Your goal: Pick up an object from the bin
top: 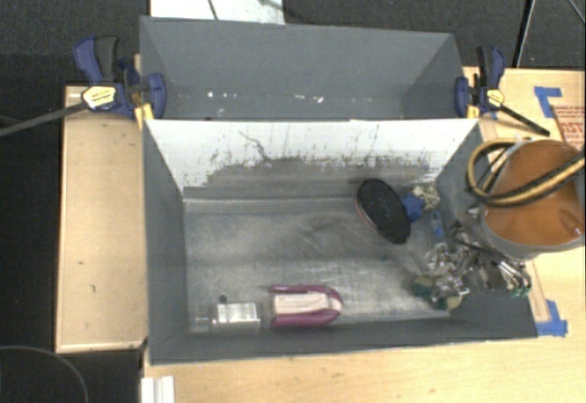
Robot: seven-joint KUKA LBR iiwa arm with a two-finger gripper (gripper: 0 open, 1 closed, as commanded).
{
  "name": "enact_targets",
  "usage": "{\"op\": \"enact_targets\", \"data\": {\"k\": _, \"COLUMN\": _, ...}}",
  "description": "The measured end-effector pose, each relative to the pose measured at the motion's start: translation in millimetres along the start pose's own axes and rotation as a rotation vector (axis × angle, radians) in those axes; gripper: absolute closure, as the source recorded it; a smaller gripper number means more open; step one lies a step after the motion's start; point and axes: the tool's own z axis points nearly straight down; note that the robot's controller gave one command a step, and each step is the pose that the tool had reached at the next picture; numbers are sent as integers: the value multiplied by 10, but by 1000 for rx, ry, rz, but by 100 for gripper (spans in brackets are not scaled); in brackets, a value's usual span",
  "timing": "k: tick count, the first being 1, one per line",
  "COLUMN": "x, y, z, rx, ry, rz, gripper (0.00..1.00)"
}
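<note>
At the bin's 4 o'clock corner: the pincer (450, 280) sits low against the right wall of the bin (275, 241), under the arm's orange cover (536, 200).
Pincer state: cannot tell whether it is released or clenched; its tip is a tangle of metal and dark parts.
Nearest thing: a black oval pad (383, 211) lies toward 10 o'clock from the pincer, near but apart, close to the back wall.
Pad's long axis: runs roughly 10 to 4 o'clock, so it points nearly straight at the pincer.
Beside the pad: a small blue piece (418, 202) sits just at its 3 o'clock side, between pad and right wall.
Other things: a purple-and-white capsule shape (305, 305) lies well apart toward 9 o'clock, its long axis 9 to 3, with a small silvery piece (236, 313) just beyond it.
Hard to make out: whether a greenish bit at the pincer's tip is a bin thing or part of the robot, and whether anything is grasped.
</note>
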Motion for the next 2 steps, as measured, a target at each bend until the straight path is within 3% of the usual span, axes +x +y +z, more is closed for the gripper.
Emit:
{"op": "enact_targets", "data": {"k": 1, "x": -165, "y": 303, "z": -1081, "rx": 6, "ry": -11, "rz": -15, "gripper": 100}}
{"op": "enact_targets", "data": {"k": 2, "x": -139, "y": 224, "z": -1431, "rx": 6, "ry": -8, "rz": -32, "gripper": 100}}
